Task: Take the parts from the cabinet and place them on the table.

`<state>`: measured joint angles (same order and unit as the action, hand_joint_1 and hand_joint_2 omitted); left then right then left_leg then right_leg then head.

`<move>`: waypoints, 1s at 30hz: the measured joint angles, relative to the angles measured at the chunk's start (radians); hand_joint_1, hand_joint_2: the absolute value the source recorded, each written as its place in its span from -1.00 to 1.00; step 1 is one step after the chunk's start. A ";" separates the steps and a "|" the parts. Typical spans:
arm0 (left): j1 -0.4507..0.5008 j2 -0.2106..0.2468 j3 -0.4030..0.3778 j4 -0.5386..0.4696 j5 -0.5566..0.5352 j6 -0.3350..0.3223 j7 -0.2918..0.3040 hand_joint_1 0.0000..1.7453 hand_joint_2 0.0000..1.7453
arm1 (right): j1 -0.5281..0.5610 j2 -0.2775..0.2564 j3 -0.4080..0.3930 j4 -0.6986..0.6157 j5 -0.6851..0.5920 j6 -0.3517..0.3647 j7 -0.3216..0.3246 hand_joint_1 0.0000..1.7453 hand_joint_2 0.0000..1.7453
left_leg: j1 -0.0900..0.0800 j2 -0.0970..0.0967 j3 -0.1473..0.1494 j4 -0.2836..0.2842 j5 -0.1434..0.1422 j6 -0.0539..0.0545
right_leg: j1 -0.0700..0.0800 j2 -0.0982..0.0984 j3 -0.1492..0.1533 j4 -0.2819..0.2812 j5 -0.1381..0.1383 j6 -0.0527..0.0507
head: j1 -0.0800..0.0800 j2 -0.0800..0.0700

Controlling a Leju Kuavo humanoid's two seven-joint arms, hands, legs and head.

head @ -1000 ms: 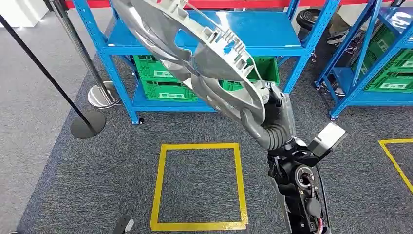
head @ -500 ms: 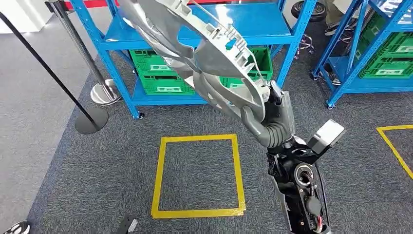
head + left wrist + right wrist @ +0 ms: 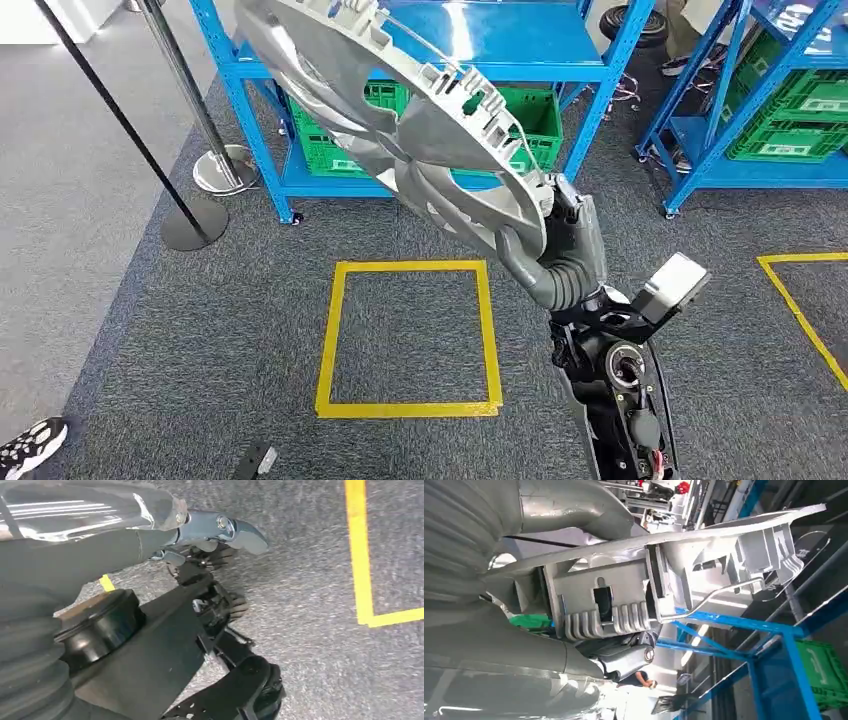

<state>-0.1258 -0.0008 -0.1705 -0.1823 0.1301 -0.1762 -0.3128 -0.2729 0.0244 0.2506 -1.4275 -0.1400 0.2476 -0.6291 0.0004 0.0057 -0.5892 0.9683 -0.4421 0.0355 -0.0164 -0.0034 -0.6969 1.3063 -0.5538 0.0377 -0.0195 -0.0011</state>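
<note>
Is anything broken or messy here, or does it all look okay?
Nothing looks broken or spilled. The right robot hand holds a big grey wheel cover by its rim, tilted in the air. The green crates sit neatly on the blue shelf.

wheel cover (image 3: 400,120) top cut off

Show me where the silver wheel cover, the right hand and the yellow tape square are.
silver wheel cover (image 3: 440,130), head view, on its ribbed back face.
right hand (image 3: 560,255), head view, on the grey palm.
yellow tape square (image 3: 330,340), head view, on its left strip.
</note>
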 joint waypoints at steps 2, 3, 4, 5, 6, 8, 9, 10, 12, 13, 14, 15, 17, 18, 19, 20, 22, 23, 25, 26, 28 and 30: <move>0.001 0.000 0.003 0.000 0.000 0.000 0.000 -1.00 1.00 | -0.001 0.000 0.000 0.000 0.000 0.000 0.000 1.00 1.00 | 0.000 -0.001 -0.030 0.015 0.013 -0.005 | 0.000 0.000 0.114 -0.149 0.059 -0.008 | 0.000 0.000; 0.001 -0.001 0.004 0.000 0.000 0.000 -0.001 -1.00 1.00 | -0.002 0.000 0.000 -0.001 0.000 0.000 0.000 1.00 1.00 | 0.000 -0.001 -0.039 0.023 0.019 -0.009 | 0.000 0.000 0.182 -0.249 0.042 -0.013 | 0.000 0.000; 0.002 -0.001 0.005 0.000 0.000 0.000 -0.002 -1.00 1.00 | -0.002 0.001 0.001 -0.002 0.001 0.000 0.000 1.00 1.00 | -0.006 -0.003 -0.049 0.029 0.025 -0.016 | 0.004 0.001 0.227 -0.320 0.007 -0.015 | -0.001 0.000; 0.003 0.000 0.006 0.000 0.000 0.003 -0.003 -1.00 1.00 | 0.000 0.001 0.000 -0.003 0.001 0.000 0.000 1.00 1.00 | -0.003 -0.002 -0.048 0.025 0.034 -0.023 | 0.007 0.002 0.216 -0.310 0.014 -0.021 | -0.002 0.000; 0.004 0.000 0.006 0.000 0.002 0.003 -0.005 -1.00 1.00 | -0.001 0.000 0.000 -0.003 0.001 0.000 0.000 1.00 1.00 | -0.001 -0.002 -0.050 0.026 0.041 -0.028 | 0.009 0.003 0.211 -0.314 0.015 -0.025 | 0.004 0.000; 0.008 0.000 0.007 0.002 0.003 0.006 -0.005 -1.00 1.00 | 0.001 0.001 0.000 -0.003 0.001 0.000 0.000 1.00 1.00 | -0.002 -0.004 -0.055 0.020 0.060 -0.041 | 0.007 0.002 0.193 -0.316 0.033 -0.043 | 0.003 0.000; 0.011 0.002 0.009 0.002 0.005 0.006 -0.005 -1.00 1.00 | -0.002 0.002 0.000 -0.004 0.001 0.000 0.000 1.00 1.00 | 0.002 -0.006 -0.065 0.034 0.025 -0.048 | 0.002 -0.002 0.189 -0.316 0.046 -0.051 | 0.002 0.000; 0.014 0.001 0.010 0.002 0.006 0.006 -0.005 -1.00 1.00 | -0.002 0.004 -0.001 -0.004 0.001 0.000 -0.001 1.00 1.00 | 0.003 -0.005 -0.078 0.074 -0.034 -0.052 | 0.002 -0.002 0.176 -0.316 0.057 -0.059 | -0.003 0.000; 0.015 0.001 0.011 0.002 0.008 0.009 -0.011 -1.00 1.00 | -0.001 0.006 -0.002 -0.004 0.001 0.000 -0.001 1.00 1.00 | 0.006 -0.006 -0.124 0.228 -0.143 -0.060 | 0.002 -0.001 0.145 -0.315 0.080 -0.062 | -0.005 0.000; 0.016 0.001 0.012 0.002 0.009 0.010 -0.016 -1.00 1.00 | 0.001 0.006 -0.002 -0.004 0.001 0.000 -0.001 1.00 1.00 | 0.007 -0.005 -0.142 0.300 -0.166 -0.063 | 0.002 -0.001 0.131 -0.314 0.089 -0.061 | -0.005 0.000; 0.019 0.001 0.013 0.002 0.010 0.011 -0.021 -1.00 1.00 | 0.003 0.006 -0.003 -0.004 0.001 -0.001 -0.001 1.00 1.00 | 0.008 -0.005 -0.146 0.344 -0.159 -0.064 | 0.002 -0.001 0.117 -0.314 0.099 -0.059 | -0.005 0.000; 0.021 0.001 0.013 0.002 0.011 0.014 -0.024 -1.00 1.00 | 0.004 0.006 -0.003 -0.004 0.002 -0.001 -0.001 1.00 1.00 | 0.010 -0.005 -0.130 0.341 -0.125 -0.064 | 0.002 -0.002 0.104 -0.313 0.109 -0.057 | -0.005 0.000; 0.022 0.002 0.014 0.002 0.013 0.016 -0.028 -1.00 1.00 | 0.005 0.006 -0.003 -0.004 0.002 -0.001 -0.001 1.00 1.00 | 0.011 -0.005 -0.032 0.212 -0.057 -0.061 | 0.001 -0.001 0.081 -0.311 0.126 -0.050 | -0.005 0.000; 0.021 0.002 0.014 0.001 0.013 0.016 -0.029 -1.00 1.00 | 0.004 0.006 -0.003 -0.004 0.002 -0.001 -0.001 1.00 1.00 | 0.010 -0.005 0.042 0.110 -0.055 -0.059 | 0.001 -0.001 0.078 -0.308 0.133 -0.045 | -0.005 0.000; 0.020 0.003 0.014 0.000 0.013 0.016 -0.030 -1.00 1.00 | 0.004 0.007 -0.004 -0.004 0.002 -0.002 -0.002 1.00 1.00 | 0.007 -0.006 0.104 0.027 -0.084 -0.056 | 0.006 -0.001 0.073 -0.306 0.137 -0.040 | -0.005 0.000; 0.019 0.003 0.014 0.000 0.013 0.016 -0.032 -1.00 1.00 | 0.003 0.007 -0.004 -0.004 0.002 -0.005 -0.003 1.00 1.00 | 0.005 -0.007 0.119 -0.006 -0.098 -0.050 | 0.007 -0.002 0.070 -0.305 0.143 -0.034 | -0.003 0.000; 0.022 0.003 0.014 0.000 0.008 0.017 -0.032 -1.00 1.00 | 0.003 0.008 -0.003 -0.004 0.003 -0.006 -0.009 1.00 1.00 | 0.001 -0.006 0.105 -0.005 -0.094 -0.039 | 0.005 -0.004 0.067 -0.310 0.157 -0.021 | -0.003 0.000; 0.023 0.002 0.014 0.000 0.007 0.016 -0.032 -1.00 1.00 | 0.003 0.008 -0.003 -0.005 0.003 -0.008 -0.011 1.00 1.00 | 0.003 -0.004 0.102 -0.007 -0.093 -0.039 | 0.006 -0.004 0.063 -0.307 0.140 -0.035 | -0.003 0.000; 0.023 0.005 0.014 0.000 0.007 0.017 -0.032 -1.00 1.00 | 0.004 0.007 -0.003 -0.005 0.004 -0.009 -0.014 1.00 1.00 | -0.001 -0.004 0.100 -0.007 -0.086 -0.029 | 0.006 -0.003 0.063 -0.313 0.152 -0.058 | 0.000 0.000; 0.023 0.006 0.014 0.000 0.007 0.017 -0.032 -1.00 1.00 | 0.004 0.007 -0.003 -0.005 0.005 -0.010 -0.014 1.00 1.00 | -0.002 -0.004 0.098 -0.006 -0.083 -0.025 | 0.004 -0.002 0.064 -0.318 0.166 -0.055 | 0.000 0.000; 0.023 0.006 0.014 0.000 0.005 0.016 -0.032 -1.00 1.00 | 0.005 0.007 -0.002 -0.005 0.006 -0.010 -0.016 1.00 1.00 | -0.003 -0.004 0.091 -0.005 -0.076 -0.020 | 0.003 -0.002 0.063 -0.327 0.181 -0.034 | 0.001 0.000; 0.023 0.006 0.014 0.000 0.004 0.016 -0.032 -1.00 1.00 | 0.007 0.007 -0.002 -0.005 0.008 -0.010 -0.017 1.00 1.00 | -0.004 -0.004 0.085 -0.004 -0.072 -0.018 | 0.002 -0.002 0.061 -0.332 0.188 -0.023 | 0.001 0.000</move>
<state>-0.1025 0.0050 -0.1560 -0.1820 0.1343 -0.1606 -0.3452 -0.2661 0.0317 0.2487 -1.4321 -0.1324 0.2380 -0.6458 -0.0033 0.0018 -0.5040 0.9648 -0.5145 0.0177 -0.0149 -0.0055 -0.6362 0.9739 -0.3654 0.0151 -0.0187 -0.0011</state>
